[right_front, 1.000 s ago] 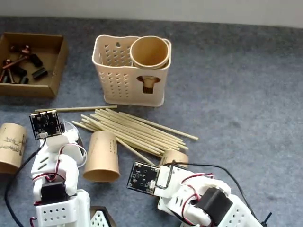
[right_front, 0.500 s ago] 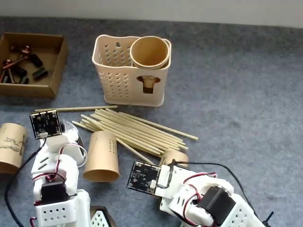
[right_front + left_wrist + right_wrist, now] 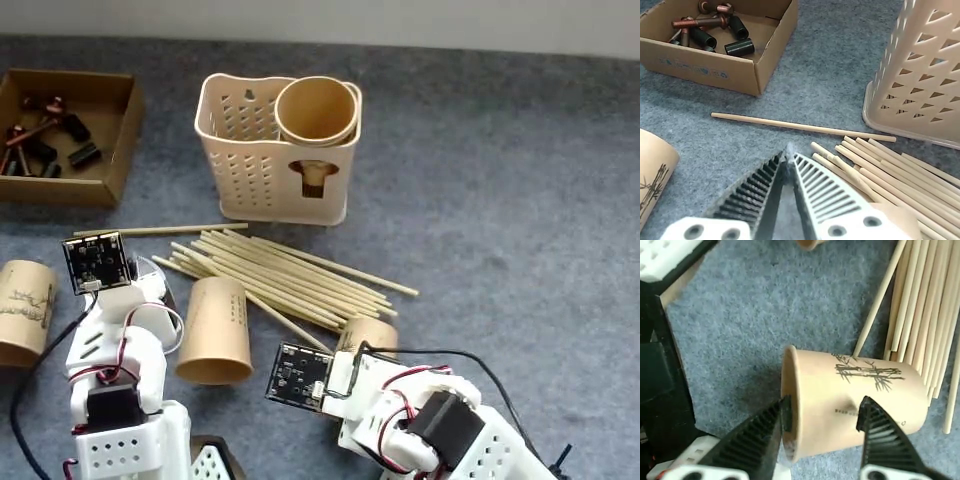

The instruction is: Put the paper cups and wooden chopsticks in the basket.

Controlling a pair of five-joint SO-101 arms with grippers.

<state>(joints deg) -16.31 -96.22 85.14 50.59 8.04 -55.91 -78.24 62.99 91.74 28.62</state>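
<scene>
Nearest, the right gripper (image 3: 824, 416) is spread open over a paper cup (image 3: 845, 385) lying on its side. The left gripper (image 3: 789, 156) is closed on nothing. Beyond, wooden chopsticks (image 3: 290, 275) are heaped before the basket (image 3: 250, 175), in which nested cups (image 3: 316, 110) are held.

The right arm (image 3: 425, 425) hides most of one paper cup (image 3: 370, 330); the edge clips another cup (image 3: 25, 310).

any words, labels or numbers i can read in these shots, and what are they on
Paper cup: a line of tiny print under its bamboo drawing, too small to read.
Cardboard box: small blue print on its outer side, too blurred to read.
No other text, number or sign can be read in these views.
</scene>
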